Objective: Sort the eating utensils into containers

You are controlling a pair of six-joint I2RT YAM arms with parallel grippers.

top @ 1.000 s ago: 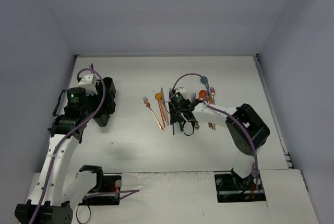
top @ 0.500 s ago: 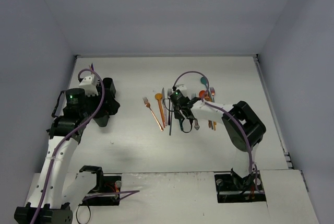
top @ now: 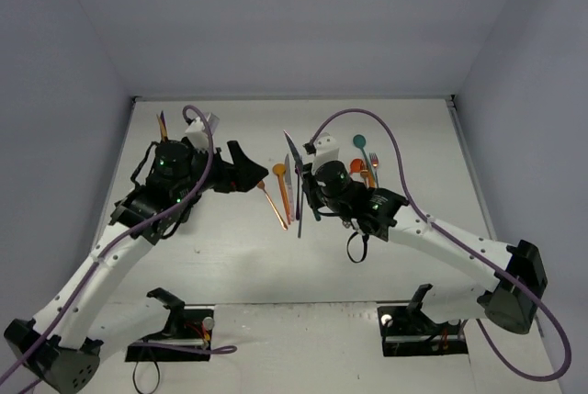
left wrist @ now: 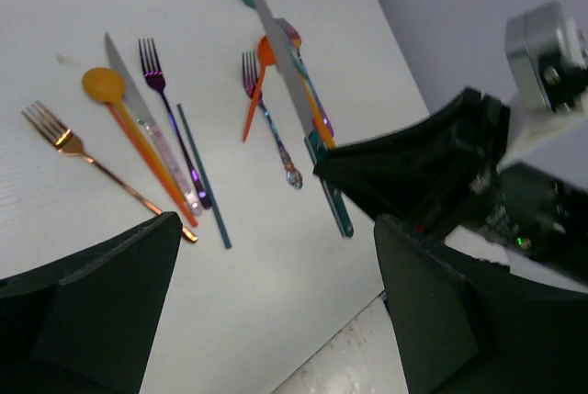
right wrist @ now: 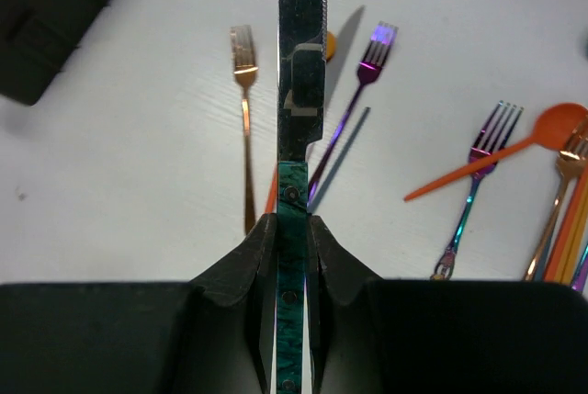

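Note:
My right gripper (top: pixel 308 183) (right wrist: pixel 292 229) is shut on the teal handle of a knife (right wrist: pixel 300 54) and holds it above the table, blade pointing away to the far left (top: pixel 290 146). Under it lie a copper fork (right wrist: pixel 244 91), an orange spoon (left wrist: pixel 103 84), a silver knife (left wrist: pixel 138 114), a purple fork (right wrist: pixel 367 59) and a thin teal stick (left wrist: pixel 204 178). To its right lie an iridescent fork (right wrist: pixel 478 164) and an orange spoon (right wrist: pixel 542 132). My left gripper (top: pixel 243 169) (left wrist: pixel 266 320) is open and empty, left of the utensils. The caddy is hidden behind the left arm.
A few utensil handles (top: pixel 162 122) stick up at the far left behind the left arm. A teal spoon (top: pixel 359 141) and more orange and copper pieces (top: pixel 369 172) lie far right of the held knife. Grey walls close in the table's back and sides.

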